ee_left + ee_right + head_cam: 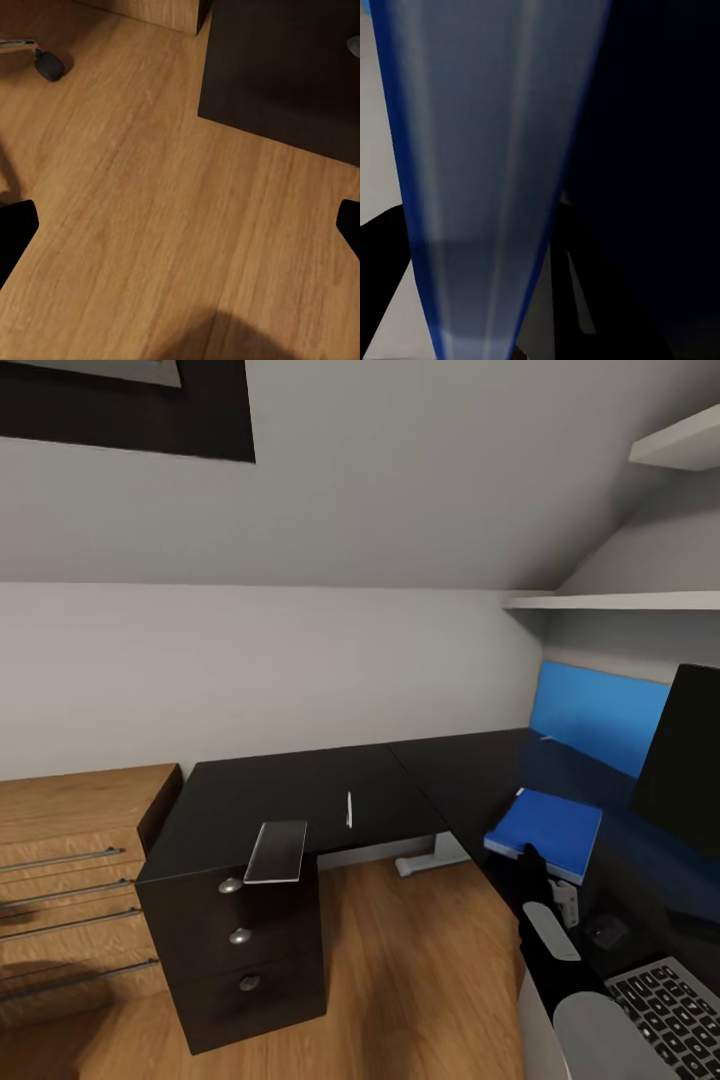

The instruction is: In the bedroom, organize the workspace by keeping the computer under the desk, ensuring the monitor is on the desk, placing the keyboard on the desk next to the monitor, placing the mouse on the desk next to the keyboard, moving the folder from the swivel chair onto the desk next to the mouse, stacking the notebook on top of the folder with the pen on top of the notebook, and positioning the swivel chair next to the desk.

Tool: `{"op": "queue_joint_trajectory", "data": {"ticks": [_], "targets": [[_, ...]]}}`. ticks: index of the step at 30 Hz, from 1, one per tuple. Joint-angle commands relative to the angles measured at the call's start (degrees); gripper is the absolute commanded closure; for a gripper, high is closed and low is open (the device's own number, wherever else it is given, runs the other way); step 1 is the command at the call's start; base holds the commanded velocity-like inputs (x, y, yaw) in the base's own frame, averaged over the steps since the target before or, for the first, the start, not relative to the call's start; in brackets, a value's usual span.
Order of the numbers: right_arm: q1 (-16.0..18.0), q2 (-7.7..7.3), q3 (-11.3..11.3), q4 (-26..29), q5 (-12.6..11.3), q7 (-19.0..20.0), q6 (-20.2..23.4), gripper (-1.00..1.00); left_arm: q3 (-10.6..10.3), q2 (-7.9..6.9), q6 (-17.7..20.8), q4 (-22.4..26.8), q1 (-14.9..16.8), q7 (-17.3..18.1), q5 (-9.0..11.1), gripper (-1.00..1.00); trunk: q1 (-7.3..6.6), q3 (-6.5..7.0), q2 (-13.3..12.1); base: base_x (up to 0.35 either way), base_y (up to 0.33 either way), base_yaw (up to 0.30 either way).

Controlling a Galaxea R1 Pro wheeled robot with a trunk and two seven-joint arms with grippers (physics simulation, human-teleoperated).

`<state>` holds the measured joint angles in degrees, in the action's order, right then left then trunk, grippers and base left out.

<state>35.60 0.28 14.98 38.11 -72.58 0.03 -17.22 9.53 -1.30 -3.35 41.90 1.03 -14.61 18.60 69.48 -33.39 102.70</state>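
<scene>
Currently, step in hand: setting the folder (545, 832) onto the desk (300, 790), judged from how things lie.
Folder: bright blue, held just above the desk's right wing, between the monitor (685, 760) and the desk's inner edge; its near end sits over that edge by the right gripper (528, 857).
Right gripper: at the folder's near end; in the right wrist view the blue folder (487, 172) runs between the dark fingers (382, 277), so the jaws look clamped on it.
Left gripper: its two dark fingertips (15, 236) stand wide apart over bare wood floor, holding nothing.
Notebook (277, 851): on the desk's front left corner above the drawer unit, well apart from the folder, and overhanging the front edge.
Pen (349, 809): thin and white, on the desk just beside the notebook, toward the corner of the L.
Keyboard (668, 1002): on the desk nearer the robot than the folder.
Mouse (605, 932): small and dark, between keyboard and folder.
Risk, folder: let go with its end past the desk edge, it could tip to the floor.
Risk, mouse: pushing the folder further in might nudge it.
Risk, notebook: a careless reach could knock it off the corner.
</scene>
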Motion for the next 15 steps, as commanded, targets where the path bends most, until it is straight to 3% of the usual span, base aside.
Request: {"op": "queue_joint_trajectory", "data": {"ticks": [1, 8, 15], "targets": [[0.0, 0.00, 0.3, -0.3, -1.5, -0.1, 0.0, 1.00, -0.1, -0.02, -0.3, 0.1, 0.0, -0.1, 0.6, -1.00, 0.23, -0.26, 0.4, 0.000, 0.000, 0.000], [0.0, -0.01, 0.2, -0.3, -1.5, -0.1, 0.0, 1.00, -0.1, -0.02, -0.3, 0.1, 0.0, -0.2, 0.6, -1.00, 1.77, -1.52, 3.2, 0.000, 0.000, 0.000], [0.0, -0.01, 0.2, -0.3, -1.4, -0.2, -0.1, 1.00, -0.1, -0.02, -0.3, 0.1, 0.0, -0.1, 0.7, -1.00, 1.77, -1.52, 3.2, 0.000, 0.000, 0.000]]}}
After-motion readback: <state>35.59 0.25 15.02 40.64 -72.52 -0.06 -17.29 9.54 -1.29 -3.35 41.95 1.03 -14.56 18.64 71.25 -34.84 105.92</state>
